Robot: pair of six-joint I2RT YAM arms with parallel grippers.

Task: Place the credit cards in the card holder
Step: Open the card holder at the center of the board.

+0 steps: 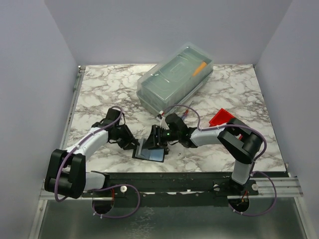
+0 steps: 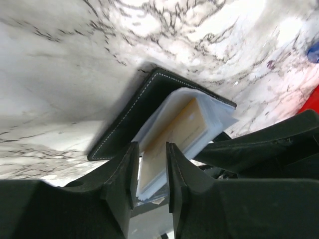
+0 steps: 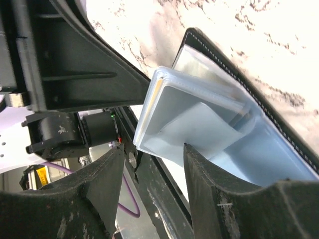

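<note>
The card holder [image 1: 148, 150] lies open on the marble near the front edge, a black stitched wallet [image 2: 130, 110] with a stack of clear sleeves [image 3: 199, 124]. A tan card [image 2: 175, 134] sits in the top sleeve. My left gripper [image 2: 149, 167] is at the holder's left side, jaws a narrow gap apart over the near corner of the sleeve stack, clamping nothing that I can see. My right gripper [image 3: 152, 186] is open over the middle of the holder, one fingertip [image 3: 192, 152] touching a lifted sleeve. The left gripper [image 1: 130, 144] and right gripper [image 1: 157, 140] face each other. No other cards show.
A large clear lidded box [image 1: 174, 79] stands at the back centre. A red bin [image 1: 222, 118] sits behind my right arm, and its red edge [image 2: 314, 99] shows in the left wrist view. The table's front rail [image 1: 169, 175] runs just below the holder.
</note>
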